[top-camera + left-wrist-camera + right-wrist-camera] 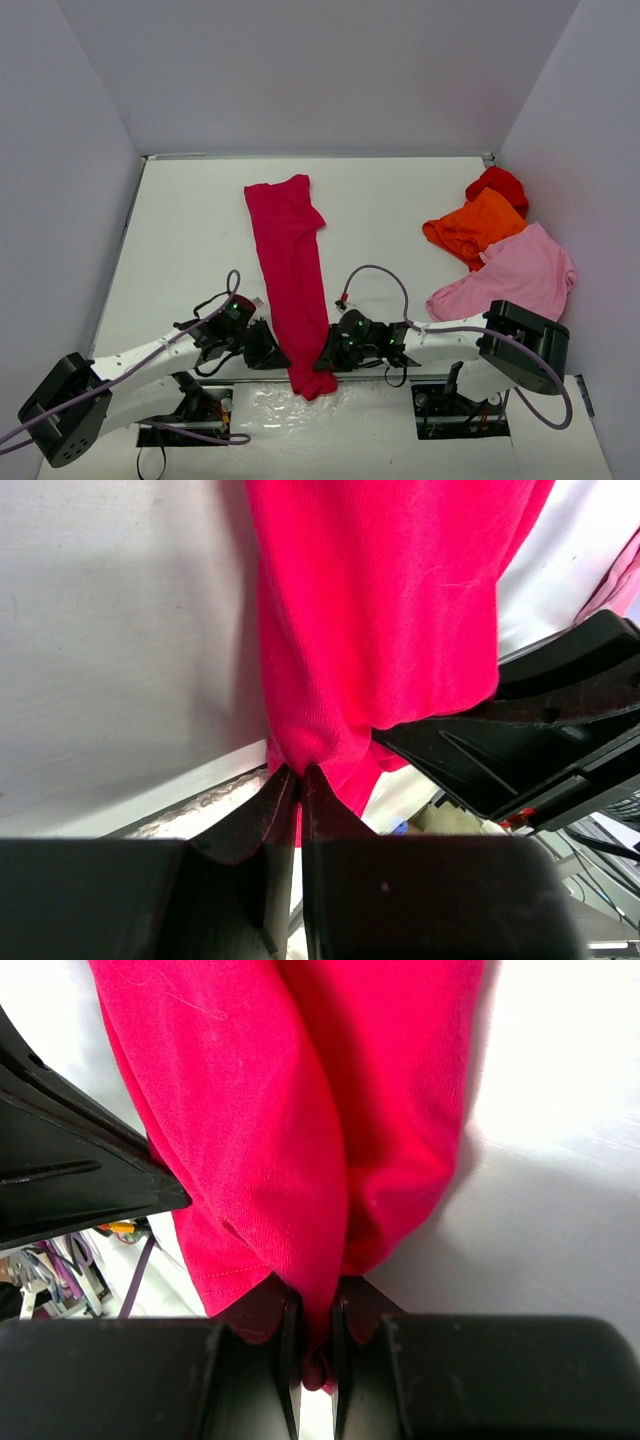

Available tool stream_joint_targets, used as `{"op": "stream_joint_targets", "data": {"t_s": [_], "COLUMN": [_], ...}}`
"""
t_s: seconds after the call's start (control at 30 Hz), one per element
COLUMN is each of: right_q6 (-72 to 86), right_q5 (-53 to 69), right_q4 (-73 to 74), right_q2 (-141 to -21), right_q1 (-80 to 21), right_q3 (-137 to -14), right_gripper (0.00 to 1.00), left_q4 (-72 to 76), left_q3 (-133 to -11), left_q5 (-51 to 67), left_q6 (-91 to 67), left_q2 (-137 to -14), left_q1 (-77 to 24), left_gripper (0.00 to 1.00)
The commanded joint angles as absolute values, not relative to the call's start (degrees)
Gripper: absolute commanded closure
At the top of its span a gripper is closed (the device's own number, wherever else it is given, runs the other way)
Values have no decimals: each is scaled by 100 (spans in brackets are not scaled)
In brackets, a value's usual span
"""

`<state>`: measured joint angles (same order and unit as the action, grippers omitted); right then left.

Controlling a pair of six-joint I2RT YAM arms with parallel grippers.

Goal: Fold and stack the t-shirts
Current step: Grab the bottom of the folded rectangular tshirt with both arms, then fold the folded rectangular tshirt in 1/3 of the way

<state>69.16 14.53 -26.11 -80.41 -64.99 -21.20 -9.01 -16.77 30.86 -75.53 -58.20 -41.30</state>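
The crimson-magenta t-shirt (288, 255) lies folded into a long narrow strip down the middle of the table, its near end hanging over the front edge. My left gripper (272, 352) is shut on the strip's left edge near that end; in the left wrist view the cloth (380, 610) bunches into the closed fingertips of the left gripper (298, 772). My right gripper (328, 355) is shut on the right edge opposite; a thick fold of the shirt (300, 1110) is pinched inside the right gripper (318, 1292). The two grippers face each other across the strip.
At the right lie a light pink t-shirt (520, 275), an orange one (475, 228) and a red one (500, 185), crumpled and touching. White walls close in the table at the back and both sides. The table's front edge (260, 395) runs just under the grippers.
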Motion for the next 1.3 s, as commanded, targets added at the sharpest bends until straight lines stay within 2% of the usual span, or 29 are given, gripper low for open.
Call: {"op": "stream_joint_targets", "data": {"t_s": [0.0, 0.13, 0.4, 0.87, 1.1, 1.27], "right_q6": [6745, 6140, 5318, 4724, 4006, 4094], "right_q5": [1510, 1498, 1753, 2515, 2898, 3436], "right_q4": [-2717, -2272, -1723, -1568, -1526, -2046], "right_q2": [-8087, -8007, -8205, -8240, -9274, -10585], "right_q1": [-6540, -6431, -5955, -4751, -3945, -3538], "right_q3": [-2457, -3109, -3883, -4248, -5366, -6258], "right_gripper": [100, 100, 100, 100, 100, 100], "left_q4": [-570, -917, -1474, -2738, -2447, -2180], "left_q3": [-1731, -2043, -3004, -4897, -5743, -6392], "left_q5": [3067, 3095, 3141, 3712, 3912, 3881], "left_q6": [-7672, -7576, -6917, -5088, -4809, -4787], "left_q2": [-5533, -5330, -5805, -6840, -7983, -8743], "left_q1": [-4157, -4101, -3889, -1934, -1501, -1357], "left_gripper": [100, 100, 100, 100, 100, 100]}}
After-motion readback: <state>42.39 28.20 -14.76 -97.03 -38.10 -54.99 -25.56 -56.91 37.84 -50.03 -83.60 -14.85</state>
